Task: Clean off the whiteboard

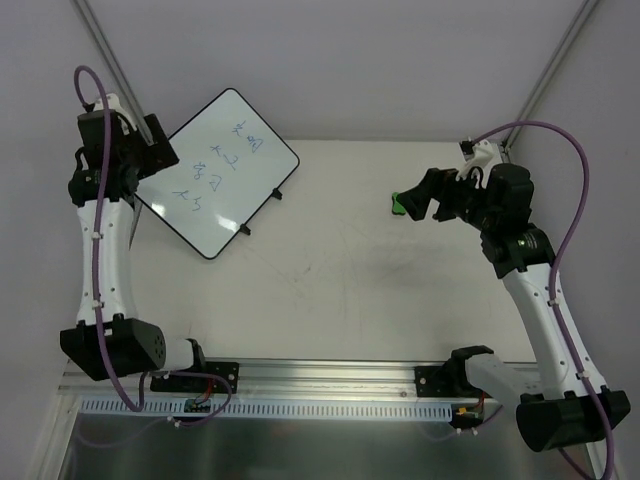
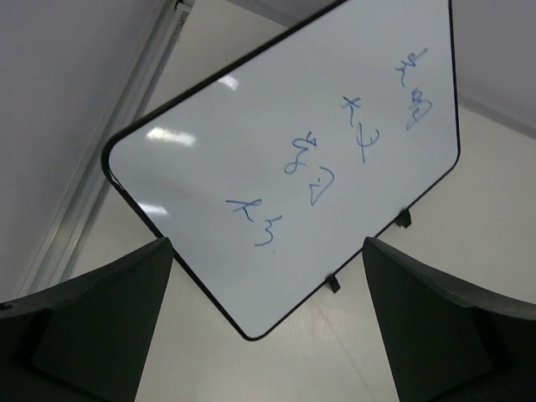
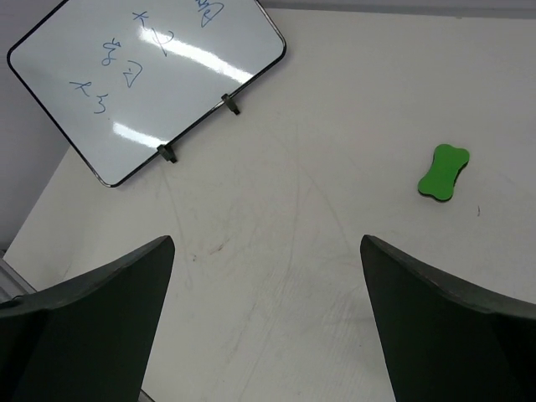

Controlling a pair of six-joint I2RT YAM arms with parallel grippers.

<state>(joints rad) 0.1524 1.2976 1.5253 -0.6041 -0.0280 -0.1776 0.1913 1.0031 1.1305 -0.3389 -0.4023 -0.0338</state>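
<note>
**Whiteboard written on, both pincers spread, nothing held**

The whiteboard (image 1: 222, 172) is sitting at an angle right ahead of the left pincer (image 1: 152, 150), at the far left corner of the bench (image 1: 340, 290). Blue handwriting (image 2: 335, 159) is running across its face in four short rows. Two small black feet (image 3: 167, 153) are sticking out along the long edge that faces the right pincer (image 1: 412, 205).

The left pincer is hanging over the board's opposite long edge. Its fingers (image 2: 92, 327) are standing wide apart, with the board showing in the gap between them, and they are gripping nothing.

The right pincer is sitting well apart from the board, across the bench. It is also spread wide and carrying nothing. A green eraser (image 3: 443, 172) is lying flat on the bench ahead of this pincer, beyond its fingers and not touching them.
</note>
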